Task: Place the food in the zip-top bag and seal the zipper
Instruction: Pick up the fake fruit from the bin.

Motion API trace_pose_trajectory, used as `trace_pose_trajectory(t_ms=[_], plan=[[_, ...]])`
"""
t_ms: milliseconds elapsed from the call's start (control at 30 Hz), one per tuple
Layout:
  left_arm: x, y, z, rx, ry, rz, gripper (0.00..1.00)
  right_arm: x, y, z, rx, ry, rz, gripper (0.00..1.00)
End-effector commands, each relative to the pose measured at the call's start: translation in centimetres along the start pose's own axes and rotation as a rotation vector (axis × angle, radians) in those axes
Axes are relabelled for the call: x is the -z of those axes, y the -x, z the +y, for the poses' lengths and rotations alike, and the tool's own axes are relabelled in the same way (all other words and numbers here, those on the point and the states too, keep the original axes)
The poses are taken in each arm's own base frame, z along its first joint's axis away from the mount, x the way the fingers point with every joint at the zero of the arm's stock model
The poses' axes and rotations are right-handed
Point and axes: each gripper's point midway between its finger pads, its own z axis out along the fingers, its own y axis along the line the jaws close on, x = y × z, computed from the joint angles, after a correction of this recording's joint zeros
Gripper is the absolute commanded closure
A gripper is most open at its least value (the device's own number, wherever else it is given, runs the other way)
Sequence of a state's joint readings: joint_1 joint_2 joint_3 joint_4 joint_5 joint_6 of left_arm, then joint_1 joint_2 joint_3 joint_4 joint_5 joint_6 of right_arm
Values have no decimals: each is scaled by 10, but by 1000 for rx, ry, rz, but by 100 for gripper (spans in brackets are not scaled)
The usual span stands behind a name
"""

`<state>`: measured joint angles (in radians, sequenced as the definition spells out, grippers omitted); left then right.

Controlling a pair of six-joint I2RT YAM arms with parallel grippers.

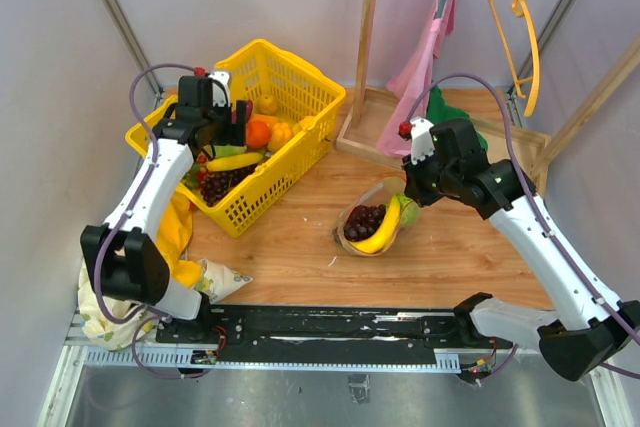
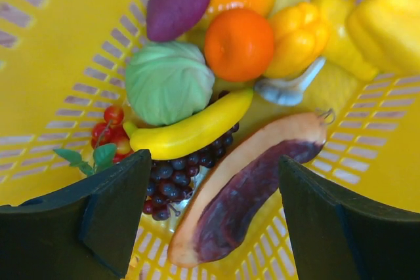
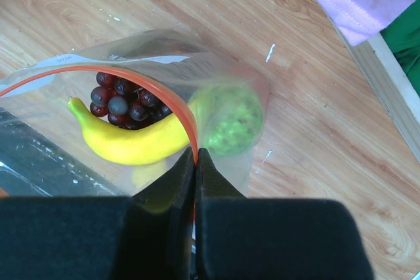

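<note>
Partly hidden: grapes (image 2: 174, 178) under banana (image 2: 190, 129) | zipper (image 3: 131, 78) end pinched inside right hand (image 3: 195, 153)

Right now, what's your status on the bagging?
Left end effector open above basket food. Right end effector shut on zipper, bag mouth open. Banana, grapes, green piece bagged. No obstruction seen.

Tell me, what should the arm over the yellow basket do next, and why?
Probably lower the left gripper and close on the long purple-and-tan slice lying between its open fingers in the basket. The right gripper is pinched on the zipper, holding the mouth of the zip-top bag open, so the bag looks ready for another piece.
</note>
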<state>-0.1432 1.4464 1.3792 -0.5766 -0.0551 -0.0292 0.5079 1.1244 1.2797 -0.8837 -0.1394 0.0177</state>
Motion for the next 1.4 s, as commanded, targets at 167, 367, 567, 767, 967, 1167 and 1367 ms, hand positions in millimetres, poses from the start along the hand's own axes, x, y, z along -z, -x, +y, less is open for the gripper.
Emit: trace_pose_trajectory(t_ms=[167,367,567,767,967,1167,1367], plan=[[-63,-68,1,-193,-171,207,19,-6,1,6,19,33,-8,99],[-87,-86,10,-263,-154,263,23,-10,0,8,17,47,-4,99],[-102,-106,13,-275,-153,326,28,-14,1,9,18,56,3,99],[-118,-124,17,-258,-146,388,33,-16,0,10,18,60,4,99],[-129,-136,17,-246,-151,423,33,-16,0,10,17,64,0,99],[-128,-132,12,-231,-173,417,46,-16,0,10,15,63,1,99],[-115,-119,1,-219,-226,386,70,-15,0,9,13,58,1,99]])
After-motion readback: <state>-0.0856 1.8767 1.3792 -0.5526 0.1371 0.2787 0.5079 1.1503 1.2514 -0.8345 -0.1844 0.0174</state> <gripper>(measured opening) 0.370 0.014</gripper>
